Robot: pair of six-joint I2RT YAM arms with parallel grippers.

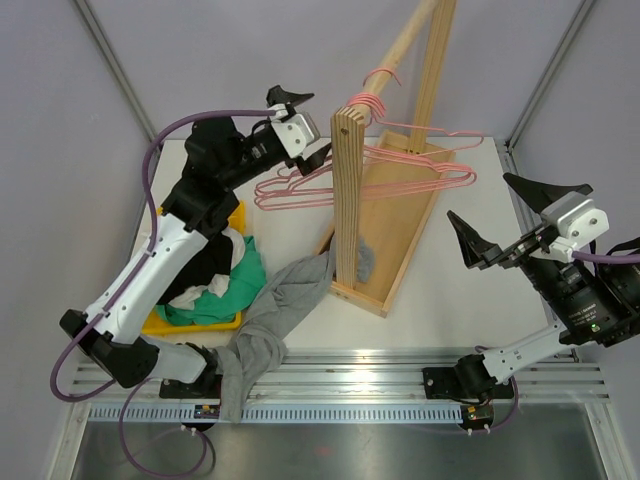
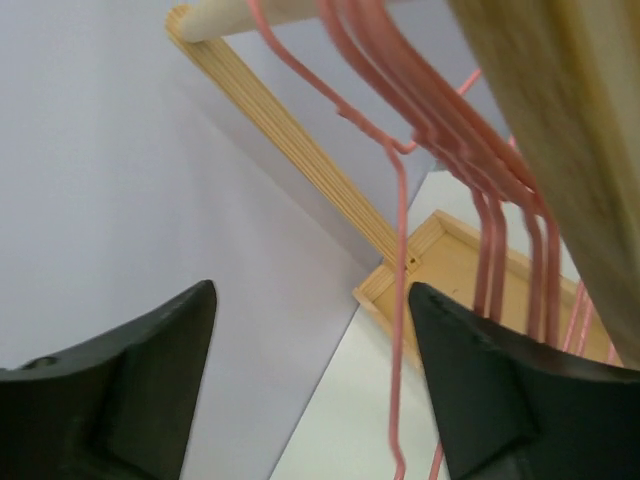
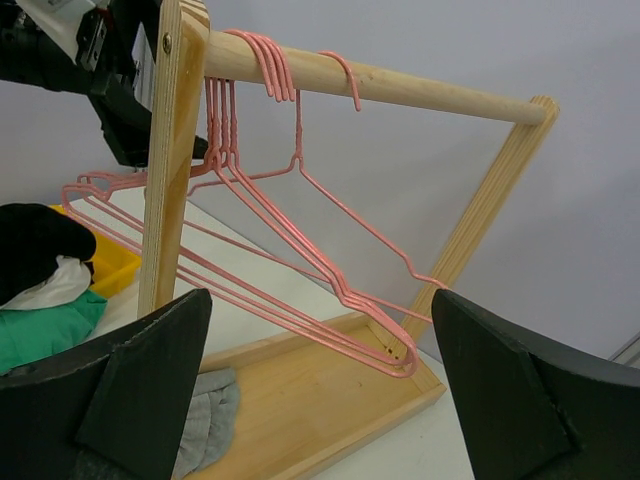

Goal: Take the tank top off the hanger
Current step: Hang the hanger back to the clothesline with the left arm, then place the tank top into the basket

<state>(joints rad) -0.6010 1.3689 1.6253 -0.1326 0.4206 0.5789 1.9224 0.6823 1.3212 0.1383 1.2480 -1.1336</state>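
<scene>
The grey tank top (image 1: 270, 320) lies crumpled on the table, on no hanger. One end rests in the wooden rack's base (image 3: 205, 420) and the other reaches the front rail. Several bare pink wire hangers (image 1: 380, 175) hang from the rod (image 3: 300, 230). My left gripper (image 1: 318, 125) is open beside the hangers' left ends. In the left wrist view (image 2: 311, 290) one hanger wire (image 2: 400, 250) passes just inside the right finger, ungripped. My right gripper (image 1: 480, 198) stands open and empty to the right of the rack, facing it (image 3: 321, 295).
The wooden rack (image 1: 350, 200) has a tall upright post, a sloping rod and a tray-like base. A yellow bin (image 1: 236, 215) with black, white and green clothes sits at the left. A metal rail (image 1: 400, 380) runs along the front edge.
</scene>
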